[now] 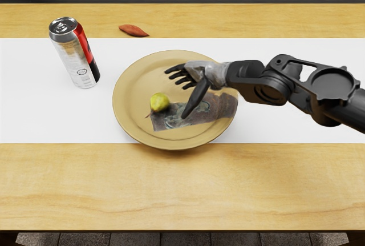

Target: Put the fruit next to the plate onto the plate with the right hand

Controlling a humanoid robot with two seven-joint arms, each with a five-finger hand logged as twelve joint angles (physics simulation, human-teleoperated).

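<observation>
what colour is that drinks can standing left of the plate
The can is silver with a red and black side, seen in the head view.

**Table** [182, 183]: pale honey wood with fine, streaked grain. **Runner** [45, 115]: a plain white band. **Plate** [134, 86]: glossy golden tan, carrying a dark brown reflection tinged with green. **Fruit** [159, 102]: yellow-green with a brown stem. **Can** [77, 55]: silver metal with a red panel, a black stripe and a small white printed label. **Small pointed object** [133, 30]: orange-red. **Right hand** [194, 83]: black fingers and a silver-grey back. **Arm** [296, 86]: matt black to dark grey. **Floor** [182, 239]: grey tiles.
</observation>
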